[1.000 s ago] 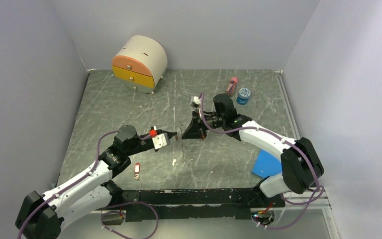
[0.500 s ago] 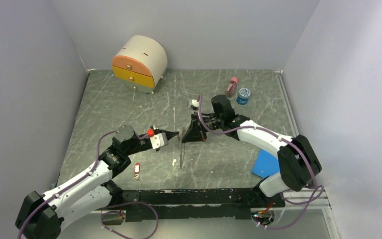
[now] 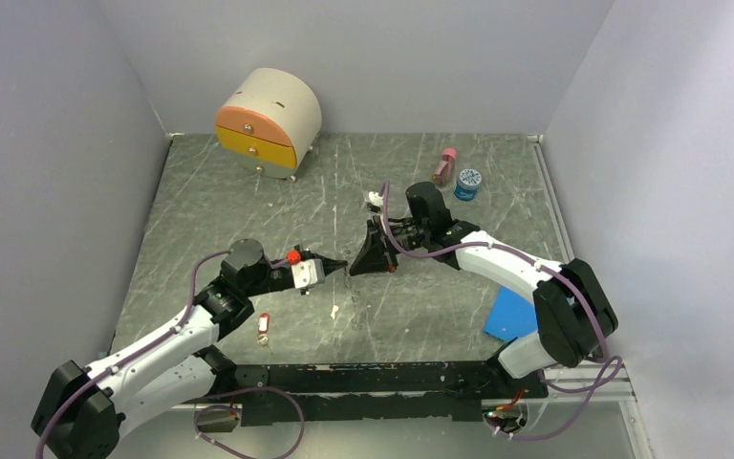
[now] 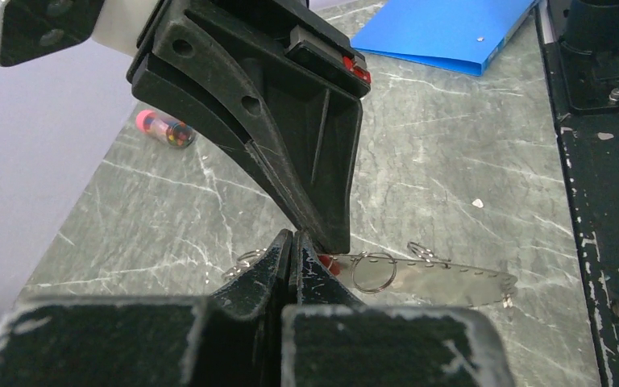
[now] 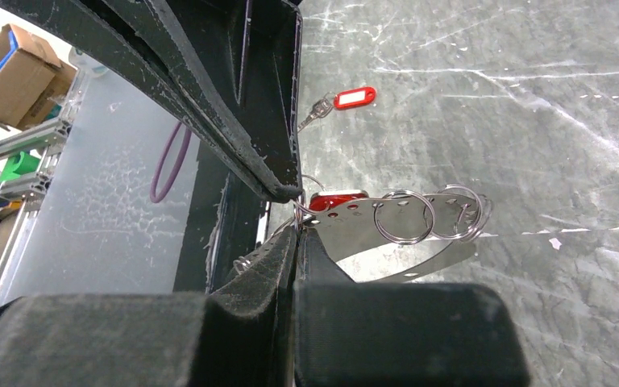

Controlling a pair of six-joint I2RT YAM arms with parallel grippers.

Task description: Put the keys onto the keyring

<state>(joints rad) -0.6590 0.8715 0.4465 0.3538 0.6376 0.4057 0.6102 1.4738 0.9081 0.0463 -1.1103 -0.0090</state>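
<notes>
My left gripper [image 3: 337, 269] and right gripper [image 3: 354, 267] meet tip to tip above the middle of the table, both shut. The keyring [image 5: 403, 234] is a thin shiny metal band with holes, carrying small split rings. It hangs between the tips, and the right gripper [image 5: 298, 230] pinches its edge. One of the keys shows only its red tag [image 5: 337, 199], right at the tip of the left gripper [image 4: 292, 239], which seems shut on it. Another key with a red tag [image 3: 264, 327] lies flat on the table near the left arm.
A round drawer box [image 3: 268, 120] stands at the back left. A pink bottle [image 3: 444, 164] and a blue-lidded jar [image 3: 467, 182] are at the back right. A blue folder [image 3: 510, 314] lies by the right arm's base, and a white scrap [image 3: 334, 311] lies under the grippers.
The right gripper has barely moved and meets the left gripper's tip. The left gripper has shifted a little sideways. Both stayed shut.
</notes>
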